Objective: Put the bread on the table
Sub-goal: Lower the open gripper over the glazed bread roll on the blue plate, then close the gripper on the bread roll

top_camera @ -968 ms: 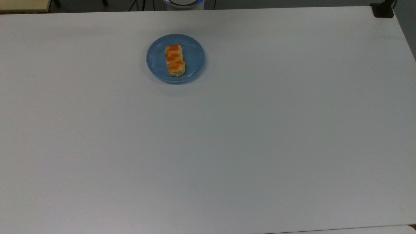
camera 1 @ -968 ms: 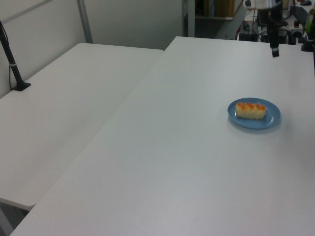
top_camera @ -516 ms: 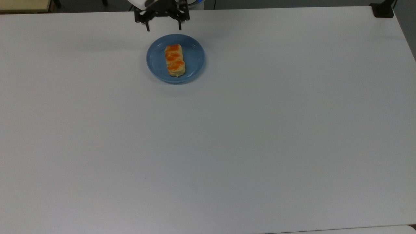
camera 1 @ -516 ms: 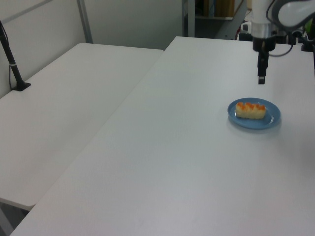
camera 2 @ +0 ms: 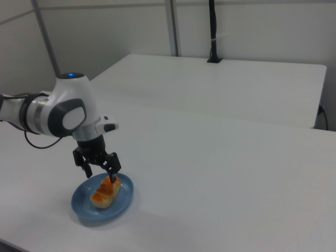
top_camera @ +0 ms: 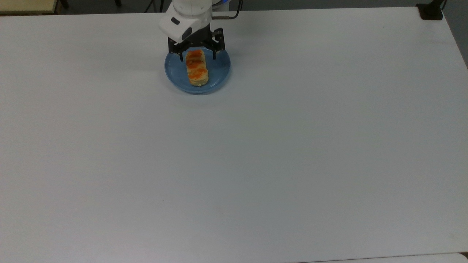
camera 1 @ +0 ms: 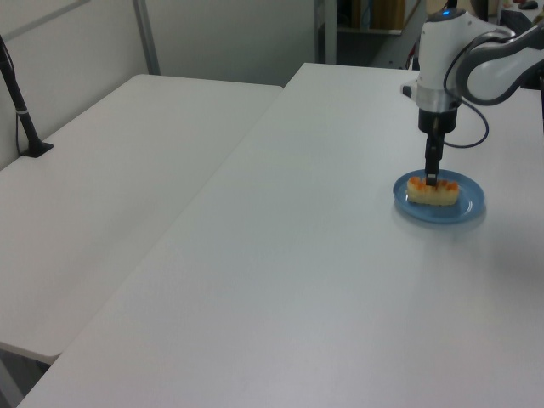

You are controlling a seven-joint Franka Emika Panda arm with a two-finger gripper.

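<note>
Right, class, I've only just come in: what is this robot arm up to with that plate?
A single robot arm has its open gripper over one end of the bread, a finger on each side of it, not yet closed. The bread lies on the blue plate, which stands on the white table. The loaf has not been lifted, so moving it onto the table has not begun.
</note>
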